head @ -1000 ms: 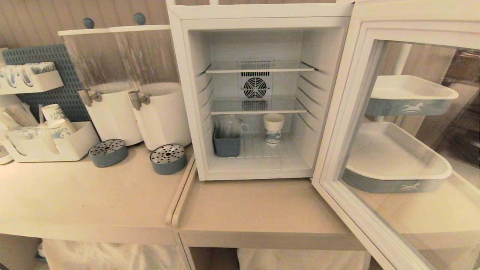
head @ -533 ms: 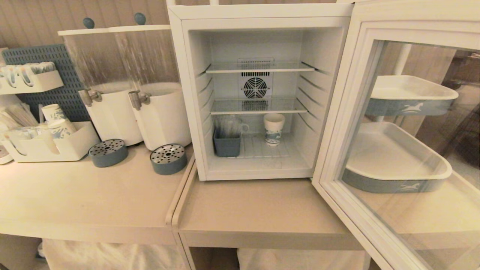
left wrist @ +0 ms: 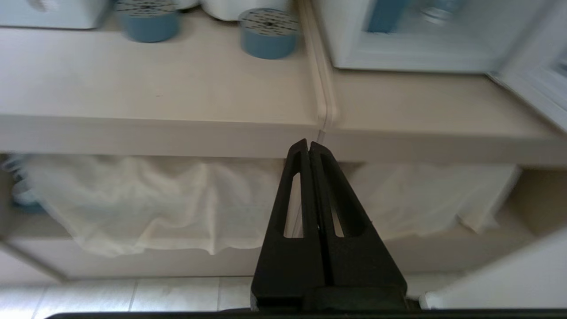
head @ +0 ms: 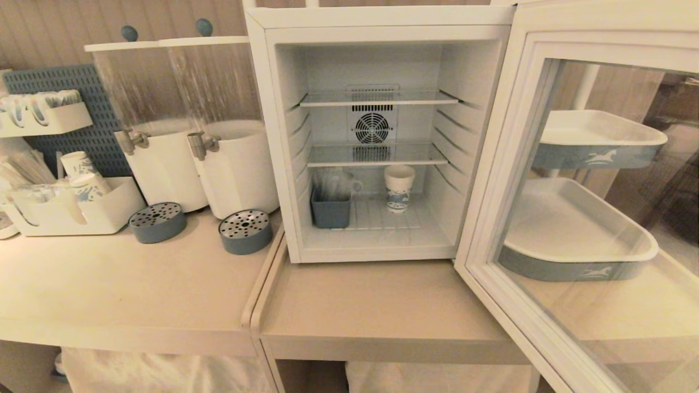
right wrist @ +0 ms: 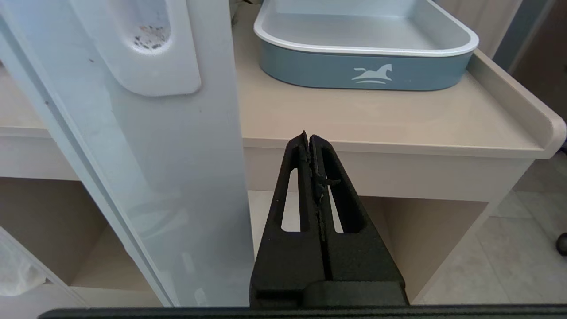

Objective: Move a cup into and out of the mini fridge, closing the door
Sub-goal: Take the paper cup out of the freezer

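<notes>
The white mini fridge (head: 377, 22) stands open on the counter. Its glass door (head: 524, 164) is swung out to the right. The cup (head: 398, 187), white with a blue pattern, stands upright on the fridge's bottom wire rack, right of a grey-blue holder (head: 330, 210). Neither arm shows in the head view. My left gripper (left wrist: 308, 144) is shut and empty, low in front of the counter's front edge, pointing at the seam between the two counter tops. My right gripper (right wrist: 308, 136) is shut and empty, below the counter edge beside the open door (right wrist: 146, 146).
Two drink dispensers (head: 191, 131) and two round blue drip trays (head: 245, 231) stand left of the fridge. A white organiser with paper cups (head: 76, 207) sits at far left. Blue-and-white trays (head: 579, 240) stand behind the door. White cloth (left wrist: 146, 199) hangs under the counter.
Nothing has visibly changed in the head view; the cup, the fridge and the door stand as before.
</notes>
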Robot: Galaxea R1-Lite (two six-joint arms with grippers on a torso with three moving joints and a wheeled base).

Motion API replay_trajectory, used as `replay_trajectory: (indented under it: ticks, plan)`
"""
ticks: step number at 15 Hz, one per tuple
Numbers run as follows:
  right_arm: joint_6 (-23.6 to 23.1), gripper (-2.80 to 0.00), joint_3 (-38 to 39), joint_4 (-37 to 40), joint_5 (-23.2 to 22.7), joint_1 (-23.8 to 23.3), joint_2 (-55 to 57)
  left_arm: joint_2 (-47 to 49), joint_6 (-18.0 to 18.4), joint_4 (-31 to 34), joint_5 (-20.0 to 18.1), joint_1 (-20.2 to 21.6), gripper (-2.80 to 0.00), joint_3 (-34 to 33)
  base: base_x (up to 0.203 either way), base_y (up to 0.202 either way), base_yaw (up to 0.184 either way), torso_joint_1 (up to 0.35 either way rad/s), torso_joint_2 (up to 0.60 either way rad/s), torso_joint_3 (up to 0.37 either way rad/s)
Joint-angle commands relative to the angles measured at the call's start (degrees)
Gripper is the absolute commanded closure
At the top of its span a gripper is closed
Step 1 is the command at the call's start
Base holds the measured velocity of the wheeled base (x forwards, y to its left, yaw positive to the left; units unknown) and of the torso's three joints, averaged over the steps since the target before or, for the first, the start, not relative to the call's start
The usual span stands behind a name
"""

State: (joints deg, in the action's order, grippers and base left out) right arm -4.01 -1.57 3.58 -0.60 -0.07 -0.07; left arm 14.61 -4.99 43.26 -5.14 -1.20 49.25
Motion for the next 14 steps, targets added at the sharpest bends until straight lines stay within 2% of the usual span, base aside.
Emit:
replay_trajectory:
  ticks: [1,3,5,6,8,9,10,11,13,14]
  plan:
    - [0.0,0.00,0.0,0.0,0.0,0.0,0.1,-3.0,0.6,0.3,0.0,-0.9,0.00,-1.9,0.000,0.000,0.000,0.000,0.00,0.000]
    - [0.0,0.00,0.0,0.1,0.0,0.0,0.1,-11.8,4.4,0.6,0.3,0.2,0.00,-7.9,0.000,0.000,0.000,0.000,0.00,0.000]
    - [0.0,0.00,0.0,0.0,0.0,0.0,0.1,-15.2,5.0,-2.0,2.5,0.7,0.00,-14.7,0.000,0.000,0.000,0.000,0.00,0.000]
    - [0.0,0.00,0.0,0.0,0.0,0.0,0.1,-15.1,4.5,-9.4,3.8,0.8,0.00,-21.0,0.000,0.000,0.000,0.000,0.00,0.000]
    - [0.1,0.00,0.0,0.0,0.0,0.0,0.1,-14.9,4.9,-29.2,5.9,1.0,0.00,-35.3,0.000,0.000,0.000,0.000,0.00,0.000]
    - [0.1,0.00,0.0,0.0,0.0,0.0,0.1,-14.8,6.1,-37.0,6.7,1.0,0.00,-42.0,0.000,0.000,0.000,0.000,0.00,0.000]
    - [0.1,0.00,0.0,0.0,0.0,0.0,0.1,-14.8,7.0,-41.9,6.9,1.0,0.00,-46.8,0.000,0.000,0.000,0.000,0.00,0.000]
    - [0.1,0.00,0.0,0.0,0.0,0.0,0.2,-14.7,7.2,-44.2,6.3,1.1,0.00,-49.0,0.000,0.000,0.000,0.000,0.00,0.000]
    - [0.2,0.00,0.0,0.0,0.0,0.0,0.2,-14.7,7.2,-38.3,5.3,1.1,0.00,-47.4,0.000,0.000,0.000,0.000,0.00,0.000]
    - [0.2,0.00,0.0,0.0,0.0,0.0,0.2,-14.7,7.2,-38.1,5.0,1.1,0.00,-47.3,0.000,0.000,0.000,0.000,0.00,0.000]
